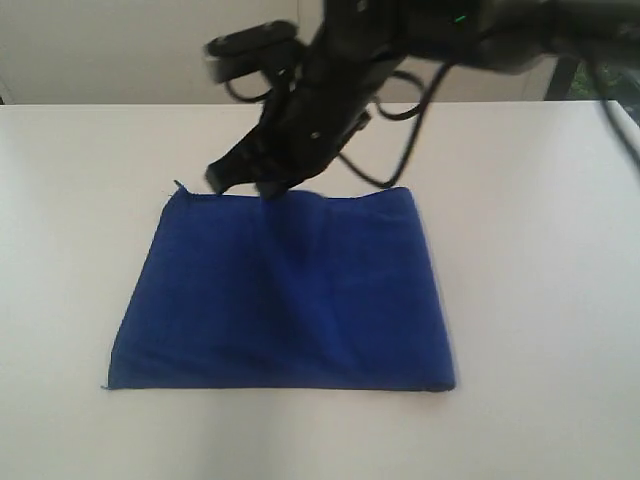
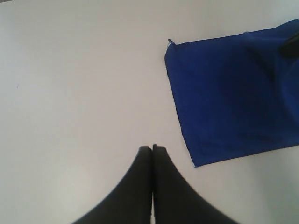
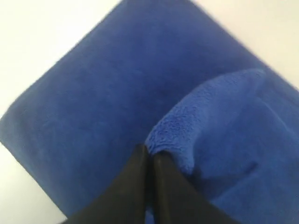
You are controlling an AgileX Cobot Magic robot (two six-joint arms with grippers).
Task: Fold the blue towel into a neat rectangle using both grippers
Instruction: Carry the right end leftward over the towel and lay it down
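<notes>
While the blue towel (image 1: 285, 295) lies flat on the table (image 1: 540, 300), a raised lip on its long edge, the one ending at the thread tag (image 1: 180, 186), appears to be pinched by the right end effector (image 3: 148, 156), fingers pressed together. The left end effector (image 2: 152, 148), likewise closed but empty, is held off the towel's short tagged side, well apart from it, so the right arm is judged nearer.

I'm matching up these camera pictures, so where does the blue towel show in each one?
Exterior: blue towel mid-picture, on the table.
Left wrist: blue towel upper right.
Right wrist: blue towel fills most of the picture.
Shared landmark: its thread tag corner, seen in exterior and left wrist only.
</notes>
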